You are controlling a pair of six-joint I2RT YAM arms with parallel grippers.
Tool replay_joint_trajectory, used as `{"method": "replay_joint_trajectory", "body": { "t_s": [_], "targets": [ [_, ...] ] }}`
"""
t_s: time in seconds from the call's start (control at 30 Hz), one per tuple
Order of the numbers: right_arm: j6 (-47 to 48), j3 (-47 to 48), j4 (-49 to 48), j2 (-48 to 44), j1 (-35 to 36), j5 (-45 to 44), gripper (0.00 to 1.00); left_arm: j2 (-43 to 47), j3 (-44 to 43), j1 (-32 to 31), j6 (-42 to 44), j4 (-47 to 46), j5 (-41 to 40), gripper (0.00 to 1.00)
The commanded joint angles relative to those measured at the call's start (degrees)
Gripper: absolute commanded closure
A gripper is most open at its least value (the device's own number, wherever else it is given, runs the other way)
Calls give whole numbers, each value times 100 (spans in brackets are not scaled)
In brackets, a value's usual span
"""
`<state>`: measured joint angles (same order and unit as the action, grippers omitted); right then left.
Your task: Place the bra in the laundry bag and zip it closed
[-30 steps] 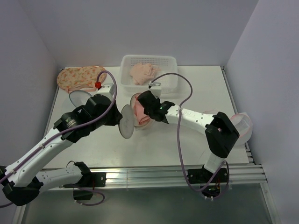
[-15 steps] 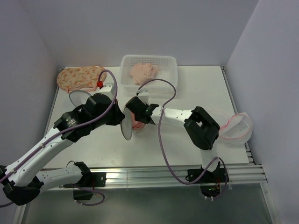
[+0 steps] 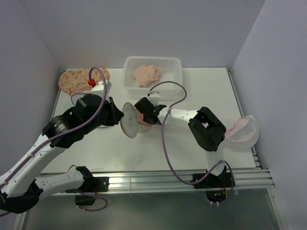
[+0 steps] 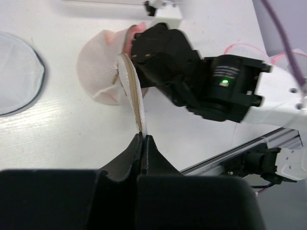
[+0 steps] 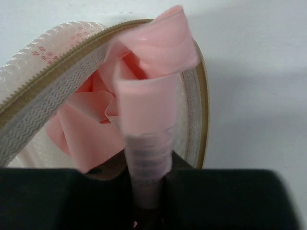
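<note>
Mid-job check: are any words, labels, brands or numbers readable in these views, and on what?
There is no readable text in any view.
Pink fabric bra: faint grey marks on the strip held in the right pincer, too blurred to read.
Round white mesh laundry bag with tan zip rim: no print visible.
Black wrist housing of the right arm: only a lit green dot, no lettering.

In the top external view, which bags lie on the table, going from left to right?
floral-print pouch → laundry bag → pink-rimmed mesh bag
</note>
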<state>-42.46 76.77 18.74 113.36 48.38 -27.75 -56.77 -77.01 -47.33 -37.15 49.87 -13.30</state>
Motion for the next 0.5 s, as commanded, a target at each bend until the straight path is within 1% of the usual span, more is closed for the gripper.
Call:
{"method": "replay_joint_trajectory", "body": {
  "t_s": [0.0, 0.03, 0.1, 0.13, 0.2, 0.23, 0.33, 0.47],
  "targets": [
    [132, -426, 192, -629, -127, -188, 76, 114, -130, -4, -38, -38, -261, 100],
    [246, -478, 156, -944, -127, -39, 64, 105, -51, -4, -56, -82, -252, 100],
    [343, -514, 156, -1219, -110, 67, 54, 96, 168, -4, -65, -223, -208, 100],
    [422, -488, 173, -1464, -101, 120, 46, 70, 213, -4, -65, -266, -199, 100],
    [466, -427, 279, -1798, -92, 304, 39, 18, 318, 13, -47, -346, -199, 100],
    [501, -383, 323, -1896, -83, 340, 33, -9, 345, 13, -30, -372, -199, 100],
    [545, -365, 437, -2299, -83, 446, 25, -62, 406, 75, 14, -443, -164, 100],
    [589, -391, 525, -2713, -74, 341, 21, -71, 581, 285, 67, -548, -41, 100]
  ]
}}
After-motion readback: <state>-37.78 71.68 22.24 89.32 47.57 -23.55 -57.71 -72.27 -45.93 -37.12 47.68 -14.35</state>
